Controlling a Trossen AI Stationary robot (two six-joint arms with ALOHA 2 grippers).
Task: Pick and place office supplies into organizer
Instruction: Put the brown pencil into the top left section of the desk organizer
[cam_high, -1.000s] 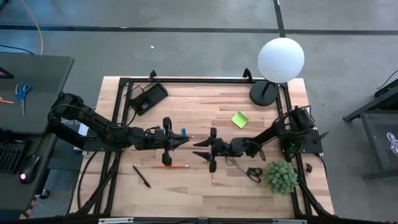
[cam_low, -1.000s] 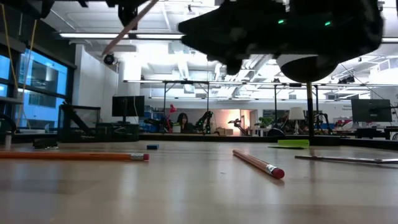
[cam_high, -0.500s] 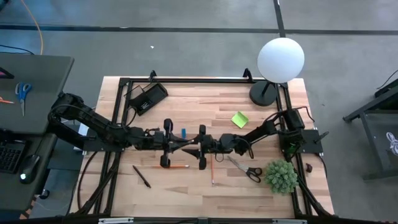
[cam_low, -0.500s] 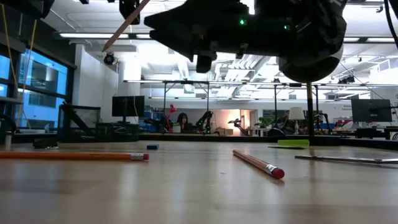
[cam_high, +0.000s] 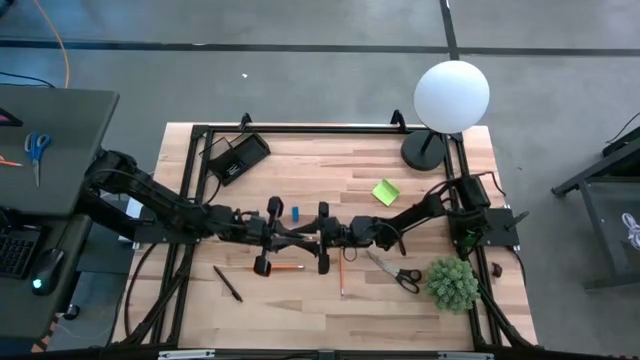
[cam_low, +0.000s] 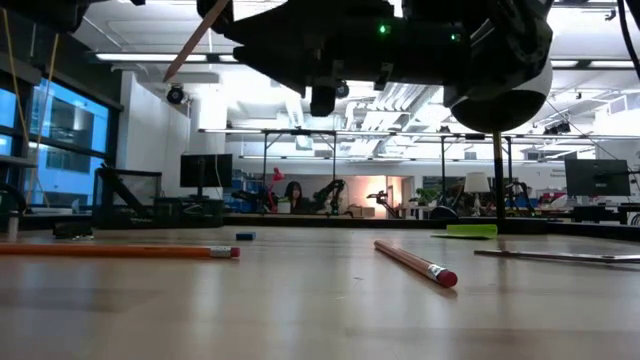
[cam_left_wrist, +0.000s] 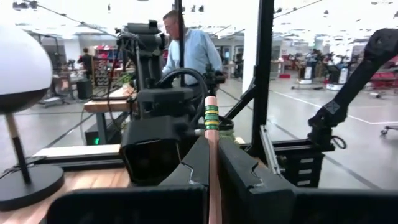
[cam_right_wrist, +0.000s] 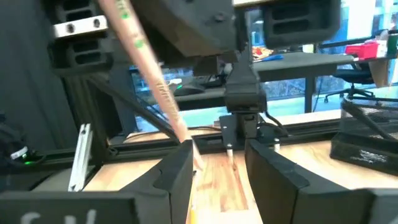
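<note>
Both grippers have closed in on each other since the earlier frame, now nearly tip to tip above mid-worktop. Left gripper (cam_high: 291, 237) is pressed together, pinching a wooden pencil (cam_left_wrist: 212, 163) w/ green-banded end, held off the surface. Right gripper (cam_high: 312, 238) has fingers spread, pencil's free end lying just beside one finger; can't tell if touching. Organizer (cam_high: 235, 157), a black low-walled tray near the worktop's far-left corner; contents can't be made out. Orange pencil (cam_low: 115, 251) lies on the wood below.
</note>
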